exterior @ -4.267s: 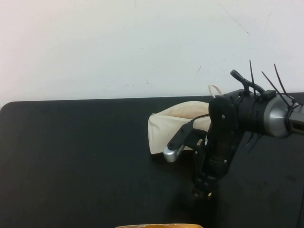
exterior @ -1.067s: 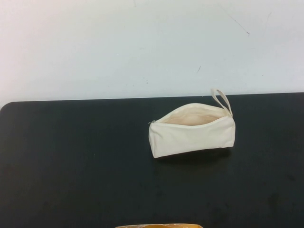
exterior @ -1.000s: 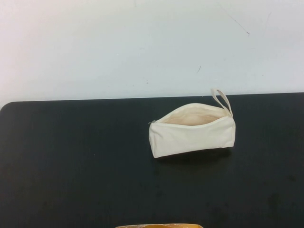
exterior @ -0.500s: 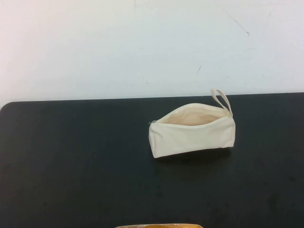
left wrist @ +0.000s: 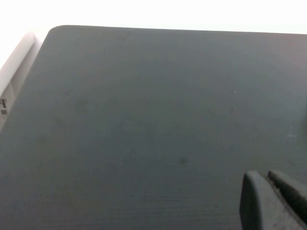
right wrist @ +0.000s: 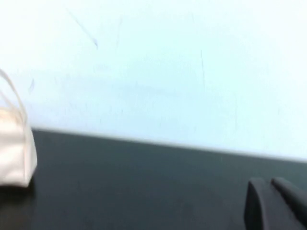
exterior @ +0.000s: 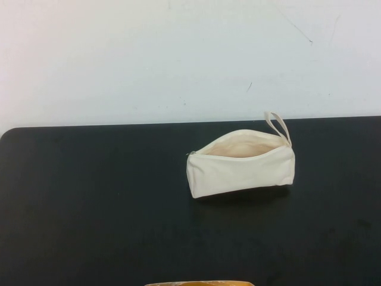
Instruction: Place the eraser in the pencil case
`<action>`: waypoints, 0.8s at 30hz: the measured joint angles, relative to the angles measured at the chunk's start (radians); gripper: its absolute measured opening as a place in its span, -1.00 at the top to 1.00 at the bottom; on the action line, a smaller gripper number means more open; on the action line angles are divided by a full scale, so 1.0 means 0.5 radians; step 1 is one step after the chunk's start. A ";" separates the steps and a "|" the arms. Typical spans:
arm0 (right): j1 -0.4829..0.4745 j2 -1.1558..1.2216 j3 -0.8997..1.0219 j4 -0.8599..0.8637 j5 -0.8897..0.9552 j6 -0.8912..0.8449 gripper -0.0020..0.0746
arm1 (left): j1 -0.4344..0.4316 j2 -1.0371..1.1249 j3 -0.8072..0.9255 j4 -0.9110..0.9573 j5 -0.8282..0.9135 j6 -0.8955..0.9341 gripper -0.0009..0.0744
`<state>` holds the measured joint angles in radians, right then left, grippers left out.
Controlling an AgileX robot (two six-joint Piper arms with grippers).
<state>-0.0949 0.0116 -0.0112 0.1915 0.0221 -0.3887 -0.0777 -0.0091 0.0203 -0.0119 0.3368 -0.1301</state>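
The cream pencil case [exterior: 241, 167] lies on the black table right of centre, its zip open and its peach lining showing, its loop strap [exterior: 277, 126] at the far right end. Its end and strap also show in the right wrist view [right wrist: 17, 148]. The eraser is not visible; it may be hidden inside the pouch. Neither arm shows in the high view. My left gripper [left wrist: 268, 178] is shut and empty over bare table. My right gripper [right wrist: 268, 184] is shut and empty, raised well over the table, well away from the pouch.
The black table [exterior: 95, 202] ends at a white wall behind. A yellow-brown object [exterior: 199, 283] peeks in at the near edge. The table's rounded far-left corner [left wrist: 53, 29] shows in the left wrist view.
Some four seconds ago the right arm was over the pouch; it has since drawn out of the high view. Over the last second only the right arm has moved.
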 joint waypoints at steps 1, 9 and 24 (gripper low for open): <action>-0.010 -0.023 0.041 0.004 0.000 0.003 0.95 | 0.000 0.000 0.000 0.000 0.000 0.000 0.98; 0.087 -0.039 0.081 0.008 0.315 0.001 0.95 | 0.000 0.000 0.000 0.000 0.000 0.000 0.98; 0.167 -0.042 0.081 0.039 0.419 0.009 0.95 | 0.000 0.000 0.000 0.000 0.000 0.000 0.98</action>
<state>-0.0116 -0.0092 0.0292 0.2108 0.2318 -0.3840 -0.0777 -0.0091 0.0203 -0.0119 0.3368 -0.1301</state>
